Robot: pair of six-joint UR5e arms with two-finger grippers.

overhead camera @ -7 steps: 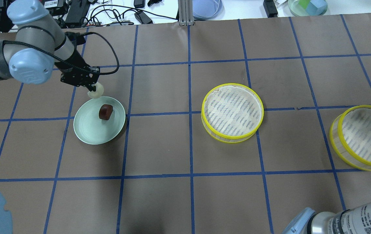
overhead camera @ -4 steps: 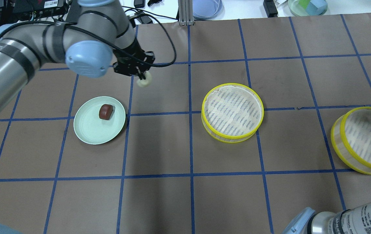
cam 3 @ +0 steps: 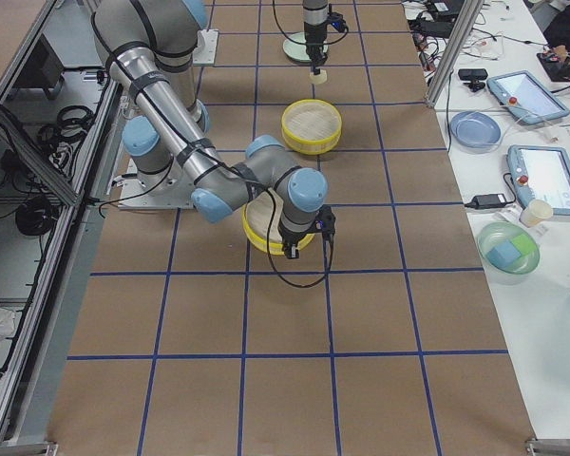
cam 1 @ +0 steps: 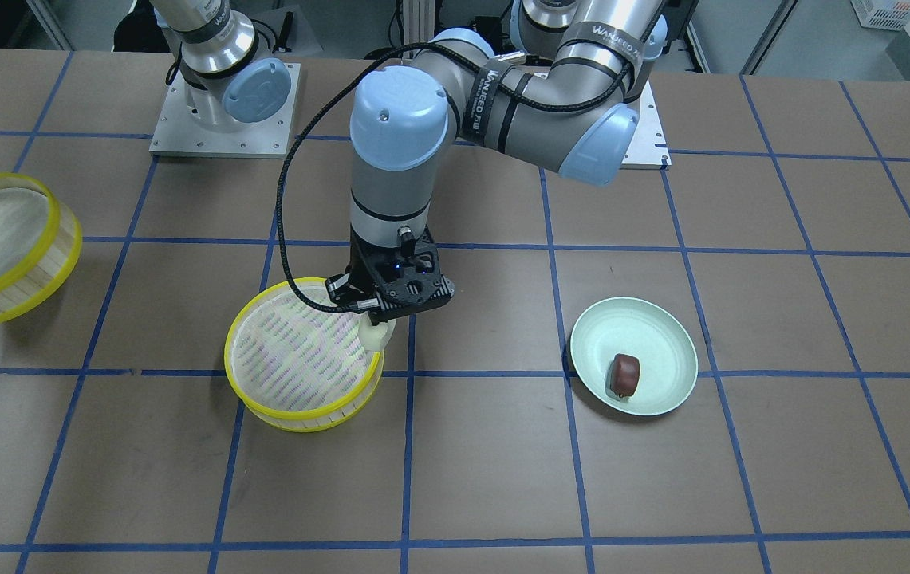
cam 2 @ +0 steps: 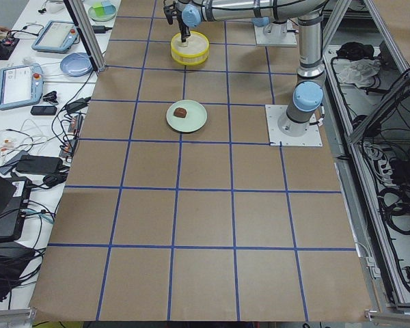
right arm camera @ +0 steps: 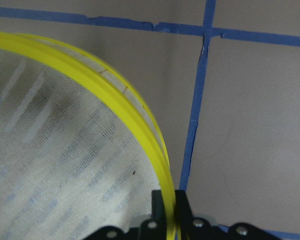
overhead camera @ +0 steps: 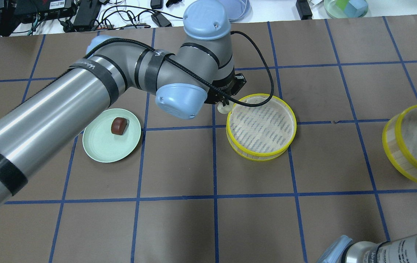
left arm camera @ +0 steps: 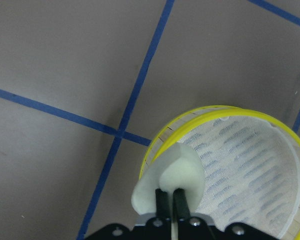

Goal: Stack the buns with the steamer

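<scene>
In the front-facing view the left gripper (cam 1: 376, 325) points straight down and pinches the cream bun (cam 1: 376, 340) between its narrow fingers. The bun hangs at the rim of the middle tier (cam 1: 307, 416), which stands just below the gripper, toward the picture's left. The brown bun (cam 1: 624, 375) lies on the green plate (cam 1: 674, 351), well apart from this gripper, on its other side. From overhead, the wrist hides most of the gripper; only the cream bun shows under it, touching or just beside the yellow rim, I cannot tell which. The left wrist camera shows both fingers (left arm camera: 162, 202) closed on the bun, with the tier's slatted floor just beyond them. In the right wrist camera the right gripper (right arm camera: 171, 202) clamps the yellow rim of the second tier (right arm camera: 156, 145), which looks tilted in the overhead view.
</scene>
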